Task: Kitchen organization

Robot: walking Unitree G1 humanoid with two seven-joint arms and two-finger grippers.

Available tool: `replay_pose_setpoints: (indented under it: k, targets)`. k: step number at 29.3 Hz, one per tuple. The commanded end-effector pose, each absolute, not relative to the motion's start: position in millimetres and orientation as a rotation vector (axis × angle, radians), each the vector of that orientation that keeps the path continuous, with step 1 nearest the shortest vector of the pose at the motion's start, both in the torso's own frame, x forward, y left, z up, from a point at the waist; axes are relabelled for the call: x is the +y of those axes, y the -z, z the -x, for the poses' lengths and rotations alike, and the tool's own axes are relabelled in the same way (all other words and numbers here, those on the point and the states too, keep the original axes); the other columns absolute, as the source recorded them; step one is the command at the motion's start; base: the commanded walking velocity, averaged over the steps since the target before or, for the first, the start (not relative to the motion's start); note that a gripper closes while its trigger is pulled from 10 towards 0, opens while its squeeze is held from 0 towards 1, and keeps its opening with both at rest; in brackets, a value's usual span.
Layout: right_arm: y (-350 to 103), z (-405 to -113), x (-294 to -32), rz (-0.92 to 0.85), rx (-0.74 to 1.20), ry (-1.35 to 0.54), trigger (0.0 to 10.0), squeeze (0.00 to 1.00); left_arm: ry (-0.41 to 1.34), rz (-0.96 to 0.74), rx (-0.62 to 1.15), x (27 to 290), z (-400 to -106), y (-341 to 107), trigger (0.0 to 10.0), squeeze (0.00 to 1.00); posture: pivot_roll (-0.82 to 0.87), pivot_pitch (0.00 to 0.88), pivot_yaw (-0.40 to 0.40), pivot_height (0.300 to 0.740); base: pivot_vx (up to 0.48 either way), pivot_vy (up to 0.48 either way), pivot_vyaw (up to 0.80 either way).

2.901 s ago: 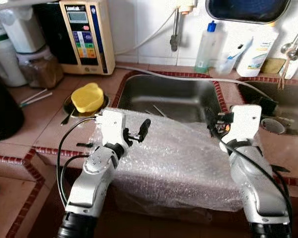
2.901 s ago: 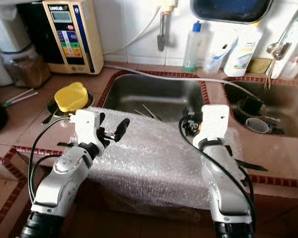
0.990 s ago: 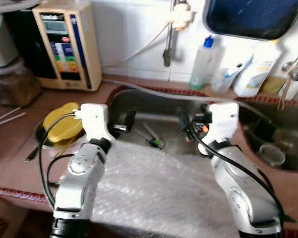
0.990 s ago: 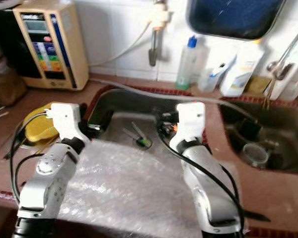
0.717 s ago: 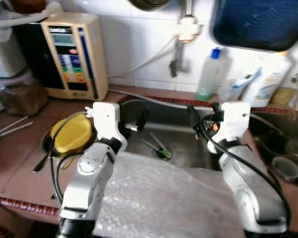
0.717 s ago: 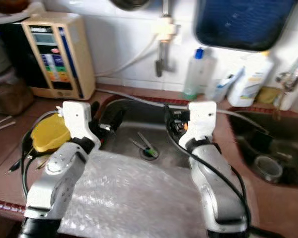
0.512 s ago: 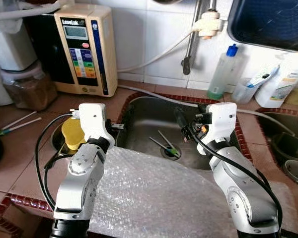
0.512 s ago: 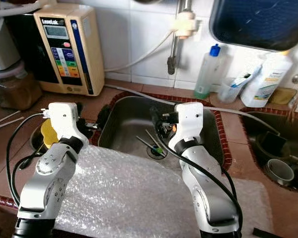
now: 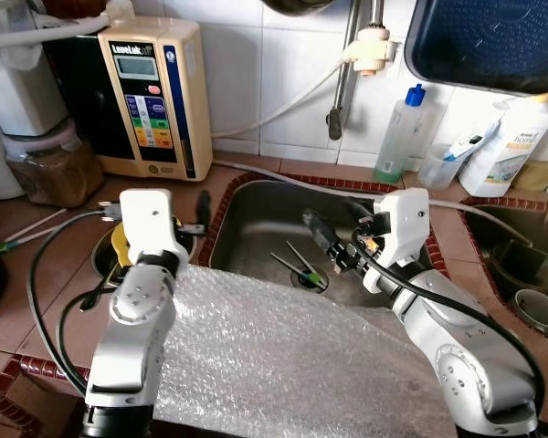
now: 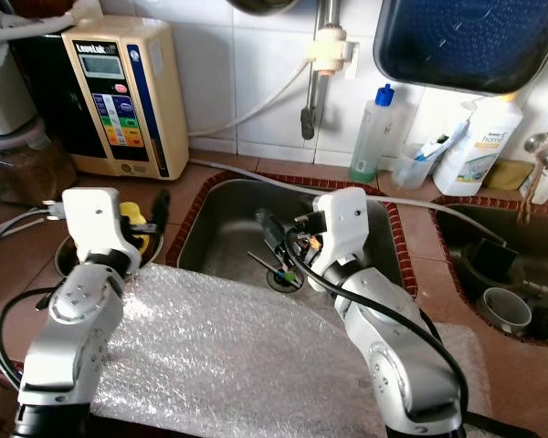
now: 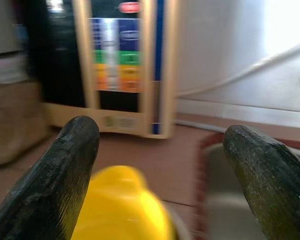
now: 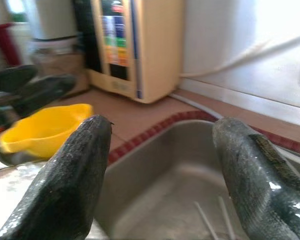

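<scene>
Bubble wrap sheet (image 9: 283, 365) drapes over the counter's front edge, covering the near rim of the steel sink (image 9: 256, 219). Left gripper (image 11: 160, 165), fingers apart, hovers over the yellow bowl (image 11: 117, 210) on the counter left of the sink. Right gripper (image 12: 160, 170), fingers apart, is above the sink basin, chopsticks (image 9: 297, 265) near the drain.

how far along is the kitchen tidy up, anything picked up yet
Nothing looks done yet. Both sets of jaws are open and empty: the left gripper hangs over the yellow bowl on the counter, and the right gripper reaches over the sink. Left to do: the chopsticks lie at the sink's drain, and bubble wrap covers the counter's front edge.
</scene>
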State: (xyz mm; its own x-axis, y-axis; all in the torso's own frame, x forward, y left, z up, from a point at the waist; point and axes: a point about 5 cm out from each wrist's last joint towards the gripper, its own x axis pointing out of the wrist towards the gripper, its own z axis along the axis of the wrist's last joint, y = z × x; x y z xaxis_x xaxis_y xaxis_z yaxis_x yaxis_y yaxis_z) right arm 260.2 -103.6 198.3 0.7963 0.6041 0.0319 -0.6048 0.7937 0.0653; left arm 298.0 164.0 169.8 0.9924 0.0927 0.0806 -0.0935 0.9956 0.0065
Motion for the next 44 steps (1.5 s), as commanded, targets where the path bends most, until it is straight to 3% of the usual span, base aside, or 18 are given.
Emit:
replay_pose_setpoints:
  k: [1,13,23,30,44]
  targets:
    - [-204.1,-254.4,-97.3,-0.077,-0.012,-0.729,10.0,0.00,-0.156,-0.033,-0.060,173.9,-301.8,-169.8,10.0,0.00,0.02,0.000,-0.009,0.740,0.000,0.000,0.00]
    - [-190.8,-240.1,-97.3,-0.076,0.080,-0.860,10.0,0.00,-0.308,-0.020,0.049,199.3,-305.3,-162.0,10.0,0.00,0.02,0.000,-0.007,0.740,0.000,0.000,0.00]
    - [-195.5,-237.4,-93.4,-0.078,0.055,-0.899,10.0,0.00,-0.299,0.008,0.069,192.3,-307.0,-163.0,10.0,0.00,0.02,0.000,-0.007,0.740,0.000,0.000,0.69]
    - [-195.0,-245.2,-98.1,-0.052,0.071,-0.831,10.0,0.00,-0.239,0.016,0.123,182.6,-308.8,-164.0,10.0,0.00,0.02,0.000,-0.007,0.740,0.000,0.000,0.00]
    - [-188.9,-231.7,-89.8,-0.010,0.140,-0.971,10.0,0.00,-0.124,0.079,0.260,168.6,-321.9,-154.4,10.0,0.00,0.01,0.000,-0.008,0.740,0.000,0.000,0.00]
